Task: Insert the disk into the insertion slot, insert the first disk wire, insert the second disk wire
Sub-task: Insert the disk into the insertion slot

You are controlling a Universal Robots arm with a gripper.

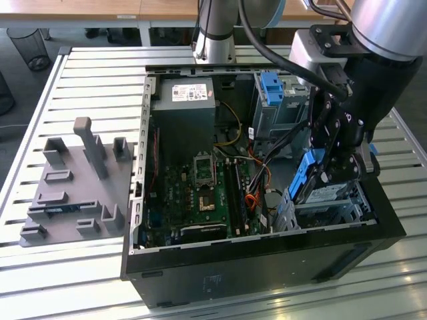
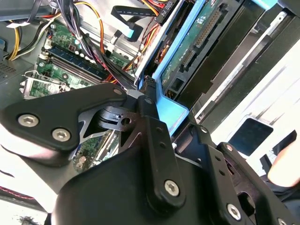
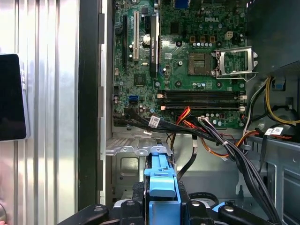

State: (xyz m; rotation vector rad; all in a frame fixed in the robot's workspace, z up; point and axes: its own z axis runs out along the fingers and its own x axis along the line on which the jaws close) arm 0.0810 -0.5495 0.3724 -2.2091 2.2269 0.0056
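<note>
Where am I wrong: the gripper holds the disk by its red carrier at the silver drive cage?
The carrier is blue, not red; the first wrist view shows it. The gripper does hold the disk by it at the silver drive cage.

Open black computer case point(image 1: 253, 277) on slatted metal table point(image 1: 100, 73), green motherboard point(image 1: 200, 197), grey power supply point(image 1: 183, 113), grey fixture plate point(image 1: 70, 200)
</note>
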